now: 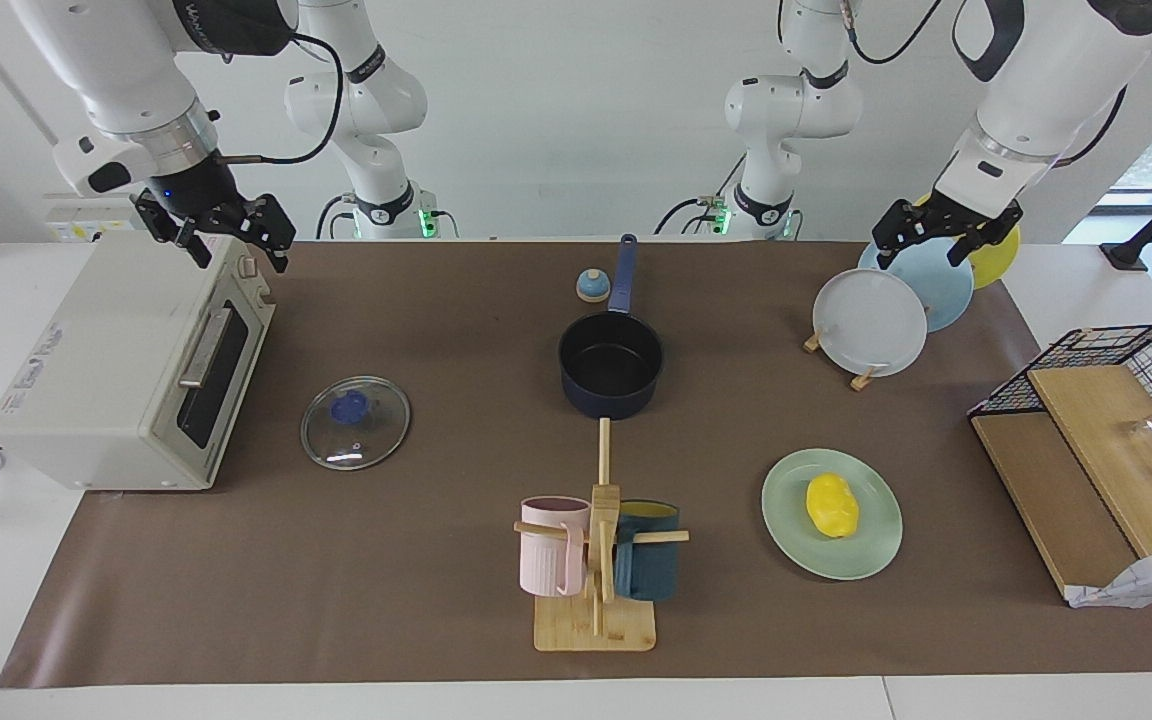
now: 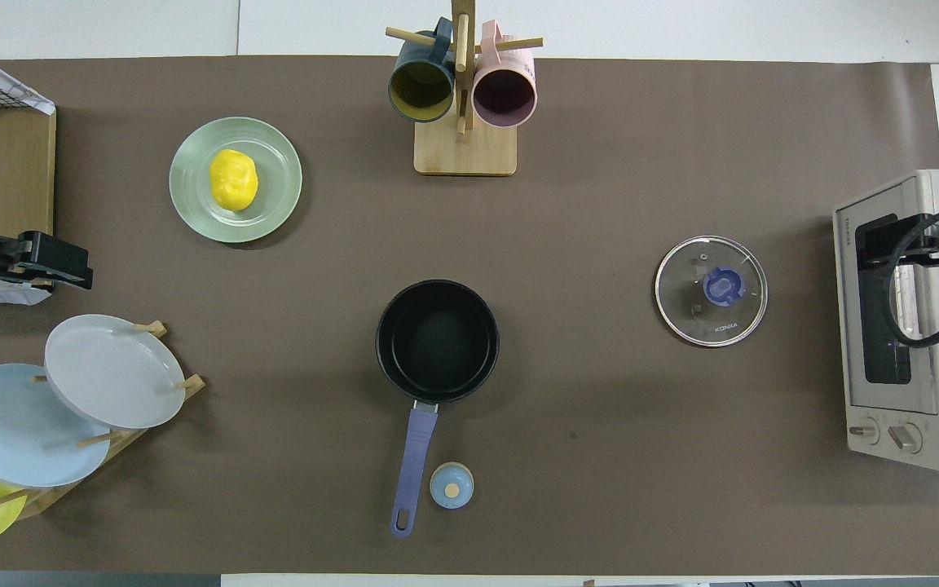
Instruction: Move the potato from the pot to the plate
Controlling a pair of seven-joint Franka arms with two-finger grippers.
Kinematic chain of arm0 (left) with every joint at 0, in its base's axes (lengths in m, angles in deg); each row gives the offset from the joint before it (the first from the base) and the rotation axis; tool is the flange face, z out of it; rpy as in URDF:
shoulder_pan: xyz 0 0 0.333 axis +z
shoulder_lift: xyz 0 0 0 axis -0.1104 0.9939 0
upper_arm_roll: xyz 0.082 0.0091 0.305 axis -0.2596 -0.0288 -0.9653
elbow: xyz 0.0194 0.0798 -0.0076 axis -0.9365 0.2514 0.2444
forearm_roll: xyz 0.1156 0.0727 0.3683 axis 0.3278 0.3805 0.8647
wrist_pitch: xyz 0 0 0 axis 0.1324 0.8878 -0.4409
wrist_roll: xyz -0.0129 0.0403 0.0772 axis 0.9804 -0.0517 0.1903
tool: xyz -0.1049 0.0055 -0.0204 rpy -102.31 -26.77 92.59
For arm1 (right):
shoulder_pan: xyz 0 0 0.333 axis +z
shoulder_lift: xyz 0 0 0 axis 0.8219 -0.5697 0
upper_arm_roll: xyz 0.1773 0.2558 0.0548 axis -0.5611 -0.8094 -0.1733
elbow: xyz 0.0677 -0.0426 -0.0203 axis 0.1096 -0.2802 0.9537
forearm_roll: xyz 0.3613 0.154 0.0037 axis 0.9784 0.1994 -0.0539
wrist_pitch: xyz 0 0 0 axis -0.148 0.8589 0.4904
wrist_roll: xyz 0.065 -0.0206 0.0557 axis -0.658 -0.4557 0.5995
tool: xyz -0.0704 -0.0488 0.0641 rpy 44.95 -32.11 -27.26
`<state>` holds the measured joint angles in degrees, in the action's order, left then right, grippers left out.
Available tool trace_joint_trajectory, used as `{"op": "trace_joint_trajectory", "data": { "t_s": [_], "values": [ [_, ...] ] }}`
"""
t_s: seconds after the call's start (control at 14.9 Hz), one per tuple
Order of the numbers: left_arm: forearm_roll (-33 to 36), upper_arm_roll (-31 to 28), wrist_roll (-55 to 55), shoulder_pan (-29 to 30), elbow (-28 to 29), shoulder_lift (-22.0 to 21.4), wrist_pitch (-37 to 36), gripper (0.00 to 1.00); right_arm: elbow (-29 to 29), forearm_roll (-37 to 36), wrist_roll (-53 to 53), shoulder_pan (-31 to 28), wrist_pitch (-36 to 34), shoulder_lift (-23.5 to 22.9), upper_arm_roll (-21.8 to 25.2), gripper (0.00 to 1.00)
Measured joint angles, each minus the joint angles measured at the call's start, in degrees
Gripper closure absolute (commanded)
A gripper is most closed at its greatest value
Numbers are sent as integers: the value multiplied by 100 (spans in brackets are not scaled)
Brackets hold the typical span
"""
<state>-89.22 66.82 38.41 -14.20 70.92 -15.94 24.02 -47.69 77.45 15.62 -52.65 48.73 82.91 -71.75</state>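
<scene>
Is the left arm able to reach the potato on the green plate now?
Probably yes: the potato lies uncovered on the plate, and the left claw hangs beside the plate rack, with nothing between.

The potato (image 1: 832,505) lies on the plate (image 1: 876,550), toward the left arm's end of the desk (image 1: 436,620). The pot (image 1: 611,365) stands mid-desk, nearer the robots than the mug rack (image 1: 596,560). The lid (image 1: 355,422) lies between pot and oven (image 1: 126,370).

Plates: four (image 1: 832,514); mugs: two (image 1: 553,546); pot: one (image 1: 611,366); potato: one (image 1: 832,505).
</scene>
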Motion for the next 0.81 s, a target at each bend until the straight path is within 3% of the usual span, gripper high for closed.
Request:
{"op": "trace_joint_trajectory", "data": {
  "t_s": [0.27,0.81],
  "values": [
    [-55,26,0,3,-231,-52,2,0,0,0,0,-2,0,0,2,0],
    [-60,59,0,6,-36,-313,-40,0,0,0,0,-9,0,0,19,0]
  ]
}}
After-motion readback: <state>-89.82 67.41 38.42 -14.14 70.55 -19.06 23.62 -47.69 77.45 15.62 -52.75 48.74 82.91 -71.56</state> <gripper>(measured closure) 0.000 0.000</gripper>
